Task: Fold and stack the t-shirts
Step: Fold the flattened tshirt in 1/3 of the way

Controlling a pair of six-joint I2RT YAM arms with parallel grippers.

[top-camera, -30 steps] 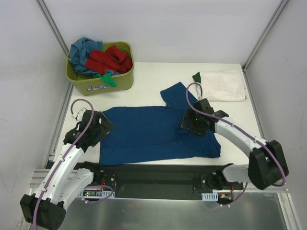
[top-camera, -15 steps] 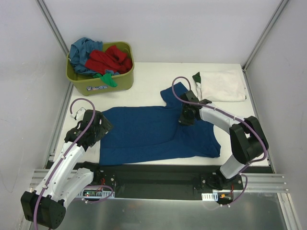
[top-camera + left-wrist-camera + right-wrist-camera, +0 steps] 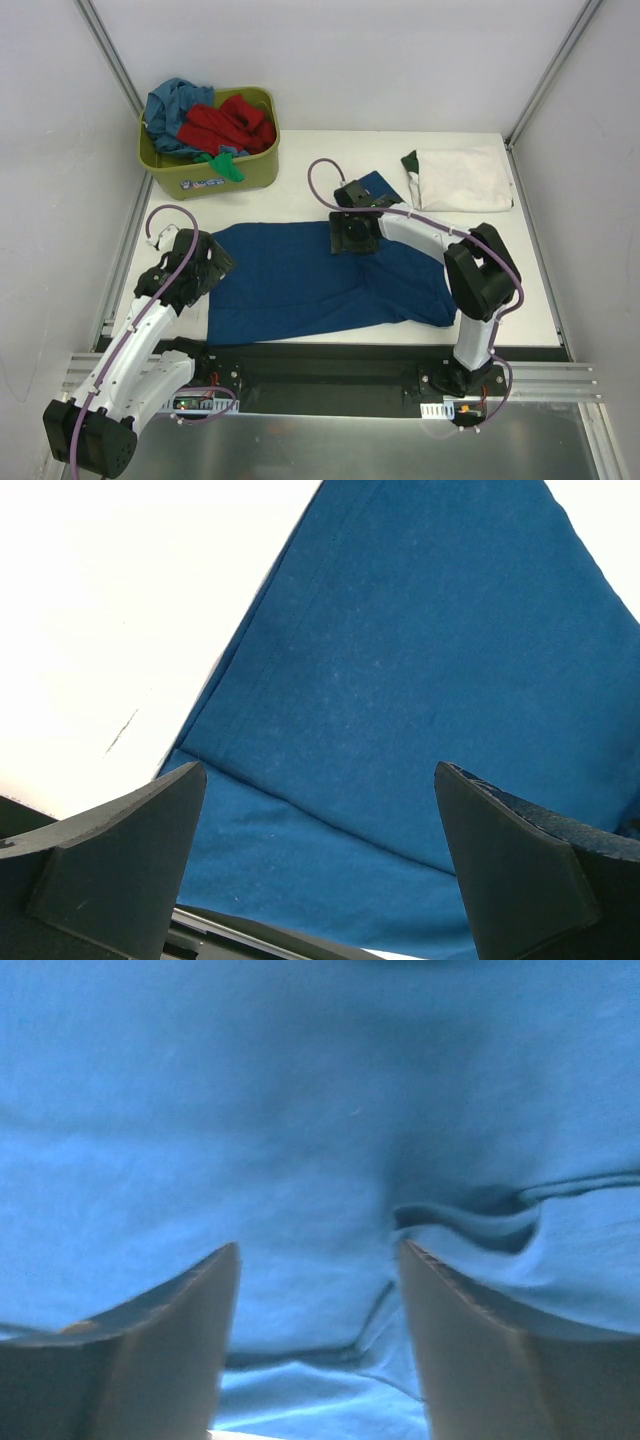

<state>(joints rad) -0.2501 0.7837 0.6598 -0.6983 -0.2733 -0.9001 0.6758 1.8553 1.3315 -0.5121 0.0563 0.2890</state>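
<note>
A dark blue t-shirt (image 3: 300, 280) lies spread flat on the white table. My left gripper (image 3: 208, 264) is open over the shirt's left edge; in the left wrist view (image 3: 318, 780) its fingers stand wide apart above the blue cloth (image 3: 400, 680). My right gripper (image 3: 350, 236) is low over the shirt's upper middle, by the far sleeve (image 3: 378, 186). In the right wrist view (image 3: 318, 1250) its fingers are apart with wrinkled blue cloth (image 3: 300, 1110) between them. A folded white t-shirt (image 3: 462, 178) lies at the back right, with a dark green one (image 3: 410, 160) showing at its left edge.
An olive-green tub (image 3: 225, 172) at the back left holds red (image 3: 225, 124), teal (image 3: 170, 104) and green (image 3: 222, 164) shirts. Frame posts stand at the back corners. The table's near edge meets the black base rail (image 3: 320, 365).
My right gripper has swept left across the shirt, from its right side to its upper middle by the far sleeve. The left arm has barely moved.
</note>
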